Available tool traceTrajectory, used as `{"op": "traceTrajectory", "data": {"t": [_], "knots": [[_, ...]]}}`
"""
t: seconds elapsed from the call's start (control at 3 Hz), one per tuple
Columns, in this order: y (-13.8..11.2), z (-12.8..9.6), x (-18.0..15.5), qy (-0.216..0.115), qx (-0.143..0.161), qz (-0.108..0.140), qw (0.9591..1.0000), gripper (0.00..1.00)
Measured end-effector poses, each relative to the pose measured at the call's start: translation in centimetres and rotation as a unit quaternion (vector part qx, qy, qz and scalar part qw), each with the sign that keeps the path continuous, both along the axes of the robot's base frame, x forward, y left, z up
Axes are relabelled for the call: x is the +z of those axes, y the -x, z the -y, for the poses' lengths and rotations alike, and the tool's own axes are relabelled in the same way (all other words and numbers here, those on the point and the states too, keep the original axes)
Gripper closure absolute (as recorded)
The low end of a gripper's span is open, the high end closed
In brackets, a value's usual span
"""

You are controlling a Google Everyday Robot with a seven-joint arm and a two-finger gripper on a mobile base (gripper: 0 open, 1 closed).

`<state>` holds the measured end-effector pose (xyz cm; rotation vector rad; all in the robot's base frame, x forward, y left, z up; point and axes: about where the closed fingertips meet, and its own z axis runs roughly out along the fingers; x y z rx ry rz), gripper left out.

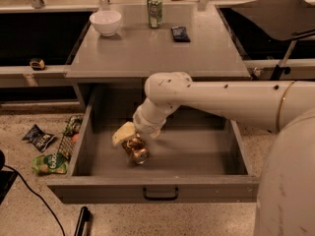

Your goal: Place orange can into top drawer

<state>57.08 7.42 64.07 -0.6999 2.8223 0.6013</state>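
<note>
The robot's white arm reaches down into the open top drawer, where its gripper is open at the orange can, which lies tilted near the drawer's left side with the silver end toward the front. On the countertop above stand a white bowl and a green can.

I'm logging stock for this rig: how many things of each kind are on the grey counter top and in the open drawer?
Cans: 2 (orange can in the top drawer, at the gripper; green can on the counter)
Bowls: 1 (white bowl, on the counter)
Packets: 1 (dark packet, on the counter)
Total: 4
</note>
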Motion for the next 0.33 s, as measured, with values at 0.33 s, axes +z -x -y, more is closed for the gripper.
{"op": "traceTrajectory", "data": {"t": [0.33], "knots": [[-0.74,2.56,2.65,-0.022,-0.025,0.032,0.9989,0.0]]}}
